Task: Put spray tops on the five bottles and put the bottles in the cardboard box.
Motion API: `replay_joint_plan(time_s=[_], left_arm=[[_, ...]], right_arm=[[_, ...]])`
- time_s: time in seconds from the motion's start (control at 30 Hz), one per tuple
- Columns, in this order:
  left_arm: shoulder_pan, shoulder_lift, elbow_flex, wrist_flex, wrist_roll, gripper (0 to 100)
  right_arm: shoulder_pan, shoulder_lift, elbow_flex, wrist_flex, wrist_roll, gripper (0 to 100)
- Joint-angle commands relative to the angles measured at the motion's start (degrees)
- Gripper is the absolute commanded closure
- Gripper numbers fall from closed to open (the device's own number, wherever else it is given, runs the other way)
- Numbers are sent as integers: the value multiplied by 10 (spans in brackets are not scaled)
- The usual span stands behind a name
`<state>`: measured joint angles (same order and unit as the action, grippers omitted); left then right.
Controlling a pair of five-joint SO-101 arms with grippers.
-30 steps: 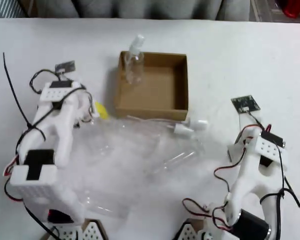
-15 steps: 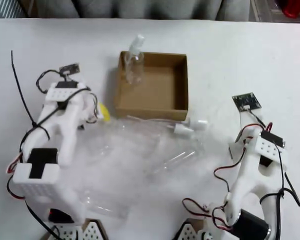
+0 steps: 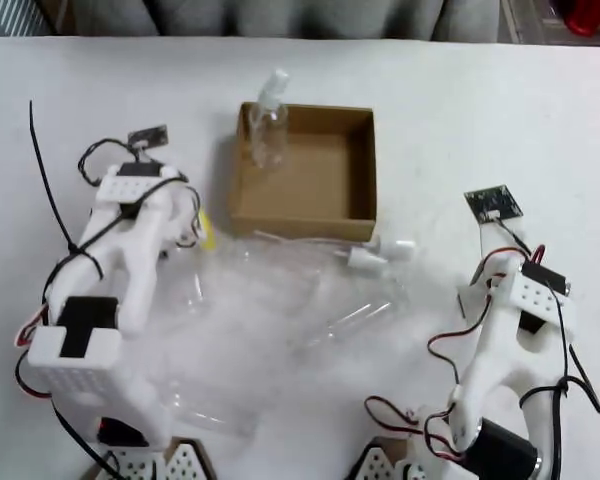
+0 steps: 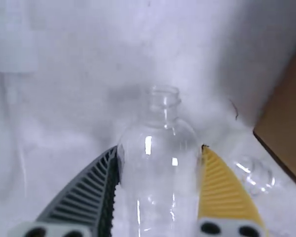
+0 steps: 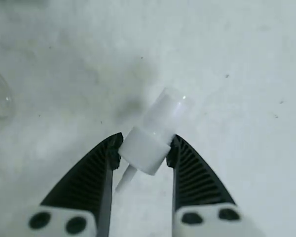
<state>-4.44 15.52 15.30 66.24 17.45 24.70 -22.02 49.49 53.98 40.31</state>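
Left wrist view: left tool [image 4: 159,150] is closed part-way, its grey and yellow fingers pressed on either side of the open-necked bottle [image 4: 158,182]; the neck points away from the tool.
Right wrist view: right tool [image 5: 145,140] is drawn in narrow on a white spray top [image 5: 155,129], whose thin tube points back toward the tool.
Cardboard box [image 3: 300,222]: sits mid-bench, open upward, with a capped bottle [image 3: 267,125] upright in its far left corner.
Loose parts: clear bottles [image 3: 355,318] lie on their sides and loose spray tops [image 3: 375,255] lie just beside the box's near wall, between the two arms.
Writing: a small circuit board [image 3: 492,205] sits near the right arm; any print on it is too small to tell.
Edges: the box's brown corner stands just beside the held bottle in the left wrist view.
Room: the white bench [image 3: 500,100] stretches beyond the box's far and right walls.
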Motion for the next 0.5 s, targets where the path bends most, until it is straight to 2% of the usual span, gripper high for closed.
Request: replay_joint_plan(time_s=[0.0, 0.1, 0.23, 0.47], left_arm=[[8, -10, -22, -18, -58, 930], [7, -10, -24, -14, -91, 929], [6, -11, -25, -12, -113, 929], [7, -11, -25, -12, -123, 928]], right_arm=[[6, -5, -27, -7, 6, 920], [6, -5, -27, -7, 6, 857], [8, 0, -52, -3, 0, 850], [16, 0, -81, 27, -130, 838]])
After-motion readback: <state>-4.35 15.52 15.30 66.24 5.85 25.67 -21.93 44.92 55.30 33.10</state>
